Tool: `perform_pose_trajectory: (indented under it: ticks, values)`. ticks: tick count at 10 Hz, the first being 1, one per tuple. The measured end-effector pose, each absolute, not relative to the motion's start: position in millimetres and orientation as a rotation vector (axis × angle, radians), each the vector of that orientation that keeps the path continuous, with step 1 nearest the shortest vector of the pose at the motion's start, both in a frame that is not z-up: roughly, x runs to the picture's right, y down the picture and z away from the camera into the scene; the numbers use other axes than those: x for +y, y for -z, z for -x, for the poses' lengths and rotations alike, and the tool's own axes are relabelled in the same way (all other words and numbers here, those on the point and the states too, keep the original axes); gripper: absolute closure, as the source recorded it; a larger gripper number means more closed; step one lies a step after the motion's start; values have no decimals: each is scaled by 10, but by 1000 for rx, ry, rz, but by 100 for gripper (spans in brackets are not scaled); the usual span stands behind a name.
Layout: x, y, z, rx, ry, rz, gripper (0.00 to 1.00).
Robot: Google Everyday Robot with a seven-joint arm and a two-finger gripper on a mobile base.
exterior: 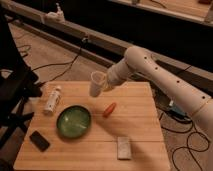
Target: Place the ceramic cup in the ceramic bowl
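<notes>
The ceramic cup (96, 83) is small, white and tapered. It hangs tilted in the air above the back middle of the wooden table (140, 125). My gripper (104, 84) is shut on the ceramic cup and holds it from the right, at the end of the white arm (160, 75). The ceramic bowl (73, 121) is round and glossy green. It sits on the table's left half, below and to the left of the cup.
A white bottle with a label (52, 99) lies left of the bowl. A black phone (39, 140) lies at the front left corner. A red-orange item (109, 109) lies right of the bowl. A pale rectangular block (123, 147) lies near the front edge. Cables run over the floor.
</notes>
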State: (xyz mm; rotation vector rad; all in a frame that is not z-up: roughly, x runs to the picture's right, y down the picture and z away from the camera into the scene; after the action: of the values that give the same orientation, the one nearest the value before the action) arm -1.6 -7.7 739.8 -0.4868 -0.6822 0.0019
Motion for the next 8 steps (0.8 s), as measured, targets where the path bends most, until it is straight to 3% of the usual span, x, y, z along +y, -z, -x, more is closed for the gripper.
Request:
perform_pose_trajectory:
  ticks: [3, 8]
  values:
    - [-34, -7318, 80, -678, 66, 488, 100]
    - [420, -6906, 683, -708, 364, 489, 100]
